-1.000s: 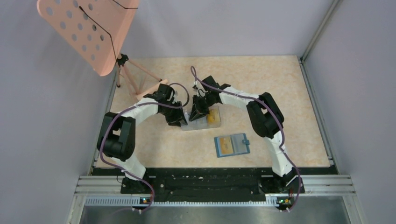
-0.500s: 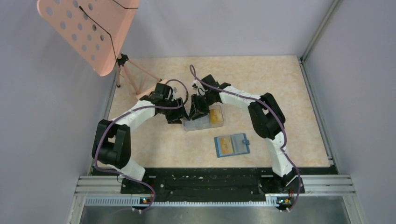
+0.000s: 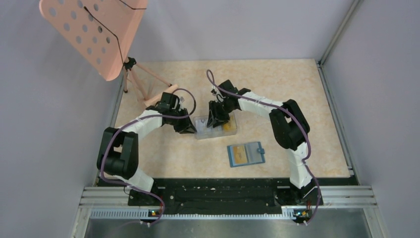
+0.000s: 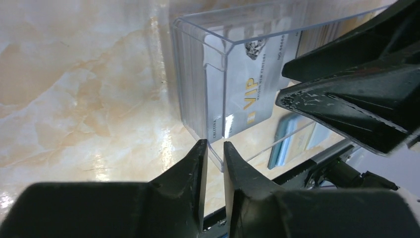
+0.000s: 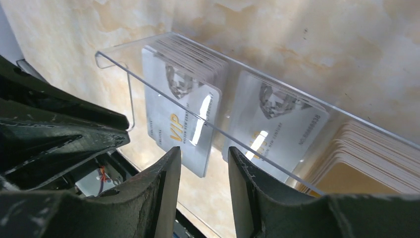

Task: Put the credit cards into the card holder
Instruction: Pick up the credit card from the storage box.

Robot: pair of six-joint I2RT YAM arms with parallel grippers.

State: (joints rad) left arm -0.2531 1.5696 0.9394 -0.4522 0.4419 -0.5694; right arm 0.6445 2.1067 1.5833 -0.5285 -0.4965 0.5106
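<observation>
A teal-blue card holder [image 3: 253, 153] lies open and flat on the desk [image 3: 297, 99], with an orange-yellow card [image 3: 239, 155] tucked in its left half. Close to it, silver-grey VIP credit cards [image 5: 181, 116] lie flat in two stacks inside a clear plastic box [image 4: 203, 33], beside a stack of orange-yellow cards [image 5: 366, 158].

The left gripper [image 3: 194, 130] and right gripper [image 3: 216, 123] crowded the clear box [image 3: 230, 130]. Right of it the table [image 3: 253, 130] lay open.
</observation>
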